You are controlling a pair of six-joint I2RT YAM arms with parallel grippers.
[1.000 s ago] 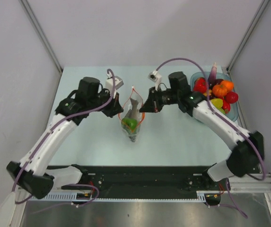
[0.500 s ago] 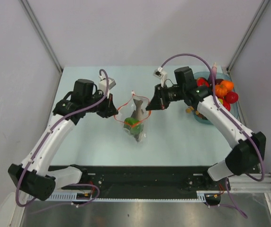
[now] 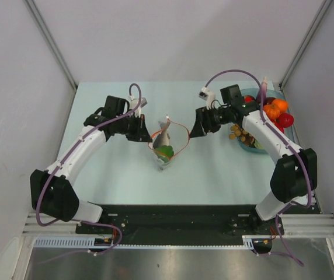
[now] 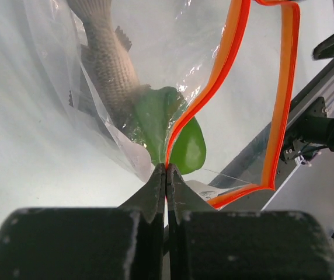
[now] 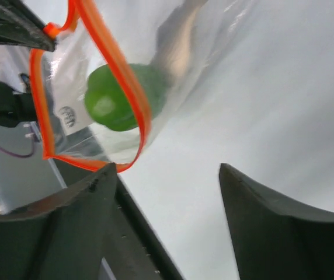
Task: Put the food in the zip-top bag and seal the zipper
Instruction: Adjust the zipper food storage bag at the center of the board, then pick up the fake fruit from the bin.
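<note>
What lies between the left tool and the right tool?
The zip-top bag, mouth open, holding a green toy and a fish; the top view shows it.

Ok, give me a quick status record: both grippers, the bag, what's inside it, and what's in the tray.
left gripper: shut on the zipper at the mouth edge
right gripper: open beside the mouth, nothing between the jaws
zip-top bag: mouth open, unsealed
in bag: green toy, fish toy
blue tray: holds several toy foods
</note>
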